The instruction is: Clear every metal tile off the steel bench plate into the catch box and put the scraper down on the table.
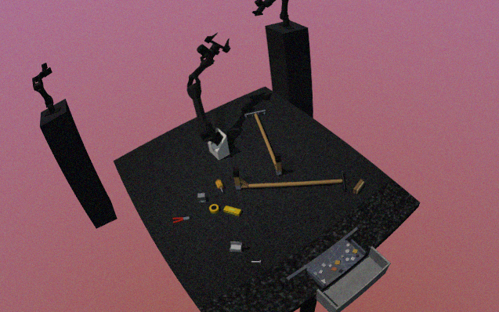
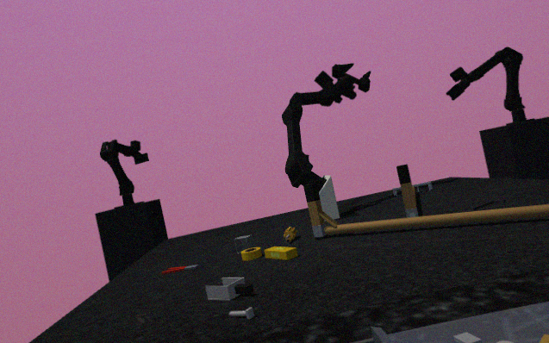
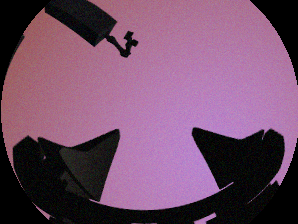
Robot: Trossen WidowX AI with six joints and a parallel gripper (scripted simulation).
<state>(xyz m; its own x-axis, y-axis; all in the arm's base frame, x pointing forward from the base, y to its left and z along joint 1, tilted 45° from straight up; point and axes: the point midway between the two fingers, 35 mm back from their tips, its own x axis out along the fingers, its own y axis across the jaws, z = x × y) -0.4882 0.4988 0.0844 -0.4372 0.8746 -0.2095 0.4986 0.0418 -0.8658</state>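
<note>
My gripper [image 1: 222, 37] [image 2: 361, 69] [image 3: 157, 132] is open and empty, raised high above the table, far from both long tools. A long wooden-handled tool with a plain dark crossbar, seemingly the scraper [image 1: 298, 183] [image 2: 465, 216], lies across the table with an upright grip block at its left end. A second wooden-handled tool [image 1: 266, 137], with a pronged crossbar, lies further back. The steel bench plate [image 1: 327, 256] [image 2: 508, 316] bears several white, orange and dark tiles [image 1: 355, 251] [image 2: 466, 337]. The grey catch box [image 1: 328, 301] sits along the plate's outer edge and shows no tiles.
A yellow tape roll [image 1: 214, 208] [image 2: 252, 253], yellow block [image 1: 232, 211] [image 2: 281, 252], red pliers [image 1: 180, 219] [image 2: 178, 269], grey brackets [image 1: 236, 246] [image 2: 224, 291] and a wooden block [image 1: 359, 186] lie on the table. A rail [image 1: 295, 273] borders the plate. Two other arms stand on dark pedestals [image 1: 76, 165] [image 1: 291, 67].
</note>
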